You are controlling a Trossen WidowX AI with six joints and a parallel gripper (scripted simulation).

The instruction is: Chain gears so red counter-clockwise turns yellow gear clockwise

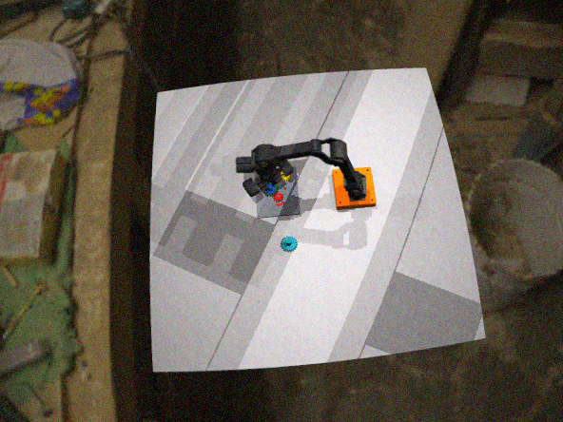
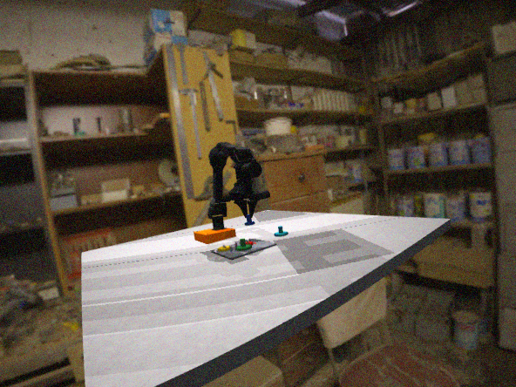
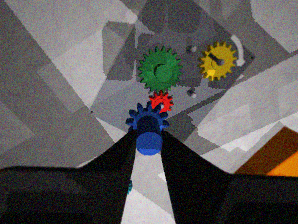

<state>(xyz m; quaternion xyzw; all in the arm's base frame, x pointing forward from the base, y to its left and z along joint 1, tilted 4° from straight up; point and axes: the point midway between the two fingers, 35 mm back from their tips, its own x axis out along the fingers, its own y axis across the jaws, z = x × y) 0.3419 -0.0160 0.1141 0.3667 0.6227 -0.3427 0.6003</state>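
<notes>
My gripper (image 3: pixel 148 135) (image 2: pixel 248 213) is shut on the knob of the blue gear (image 3: pixel 148 143) (image 2: pixel 249 221) (image 1: pixel 270 189), holding it in the air above the board (image 1: pixel 285 212) (image 2: pixel 231 256) (image 3: pixel 111 104). The green gear (image 3: pixel 154 71) (image 2: pixel 243 247) sits on the board beside the red gear (image 3: pixel 161 100) (image 2: pixel 250 242) (image 1: pixel 281 197); their teeth meet. The yellow gear (image 3: pixel 218 56) (image 2: pixel 223 248) (image 1: pixel 285 177) is apart from the green one. Two empty pegs (image 3: pixel 190 49) (image 3: pixel 191 92) show between them. The cyan gear (image 1: pixel 289 243) (image 2: pixel 281 233) stands on the table.
The orange base block (image 1: pixel 340 201) (image 2: pixel 214 236) (image 3: pixel 289 162) carries the arm beside the board. The white arrow (image 3: pixel 240 50) curves beside the yellow gear. The red arrow (image 1: pixel 280 203) lies beside the red gear. The arm and shadows cover part of the board in the top view.
</notes>
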